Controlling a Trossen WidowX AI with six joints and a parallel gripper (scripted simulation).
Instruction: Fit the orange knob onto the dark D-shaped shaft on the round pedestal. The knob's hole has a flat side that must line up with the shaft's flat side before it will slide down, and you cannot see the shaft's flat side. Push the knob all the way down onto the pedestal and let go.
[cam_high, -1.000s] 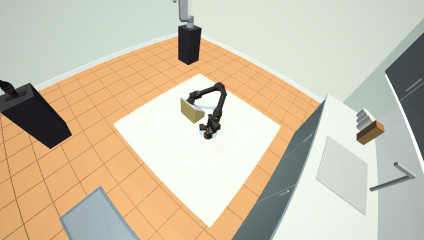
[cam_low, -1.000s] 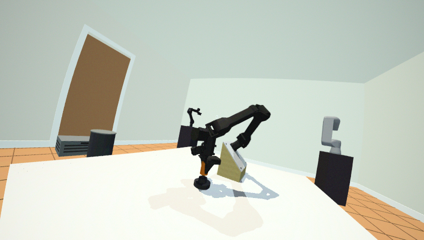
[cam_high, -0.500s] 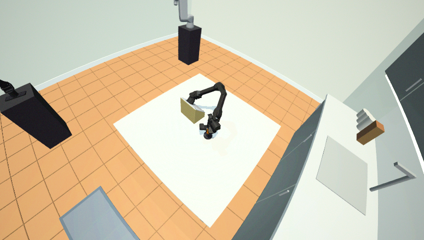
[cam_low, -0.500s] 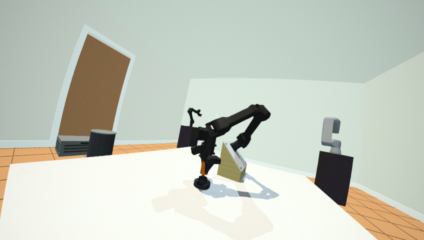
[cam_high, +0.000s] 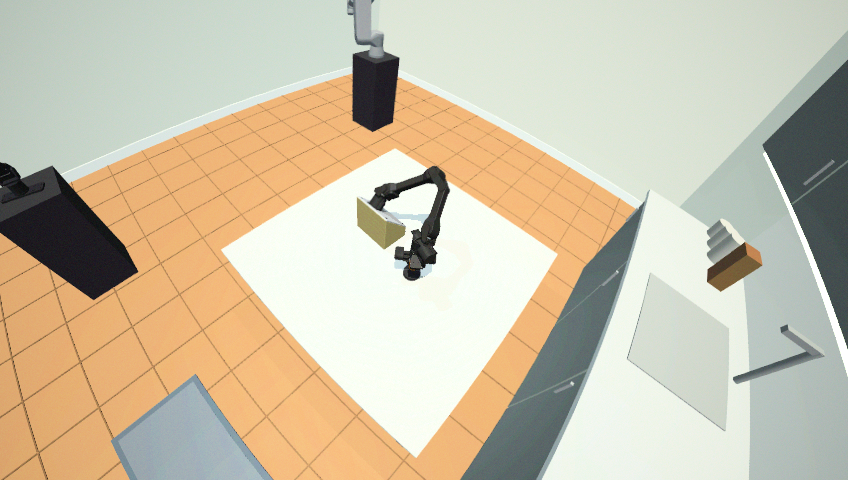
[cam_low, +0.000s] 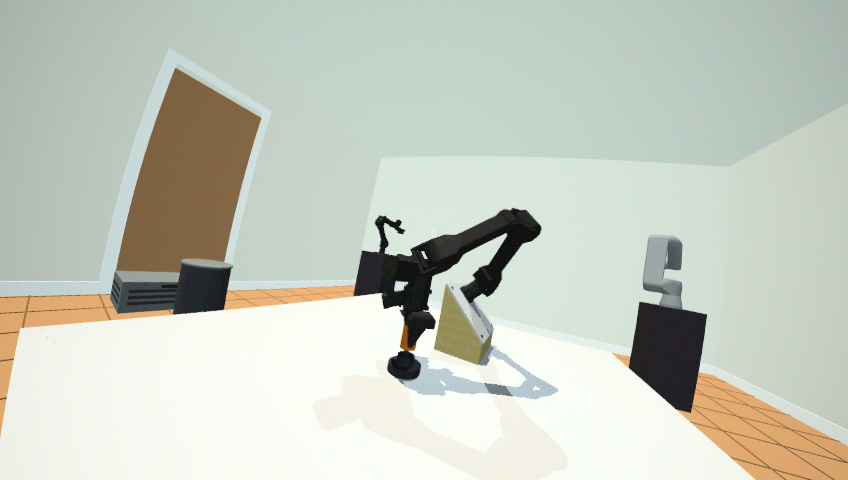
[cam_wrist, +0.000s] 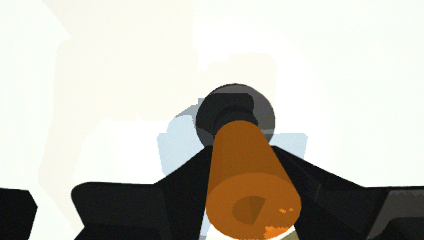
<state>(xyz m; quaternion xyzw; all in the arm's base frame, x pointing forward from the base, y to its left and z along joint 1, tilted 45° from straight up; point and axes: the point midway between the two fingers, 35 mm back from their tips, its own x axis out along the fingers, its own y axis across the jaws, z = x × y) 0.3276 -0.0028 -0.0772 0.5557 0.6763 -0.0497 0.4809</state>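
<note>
The orange knob (cam_low: 407, 339) (cam_wrist: 245, 155) is a tall cylinder, held roughly upright. Its near end in the wrist view shows a D-shaped recess with a flat edge. My gripper (cam_low: 409, 341) (cam_wrist: 240, 151) is shut on the knob, a black finger on each side. The round dark pedestal (cam_high: 410, 275) (cam_low: 404, 369) (cam_wrist: 267, 112) stands directly below the knob. The knob's lower end is just above the pedestal's raised centre in the exterior view, well clear of the round base. The shaft is hidden, and I cannot tell whether the knob touches it or how its flat side faces.
The wedge-shaped block (cam_high: 378, 228) (cam_low: 459, 336) carries my arm's base, close behind the pedestal. Both stand on the large white surface (cam_high: 357, 333) (cam_low: 238, 410). Other arms on dark columns (cam_high: 373, 92) (cam_low: 666, 356), a counter and a dark bin (cam_low: 202, 288) stand farther away.
</note>
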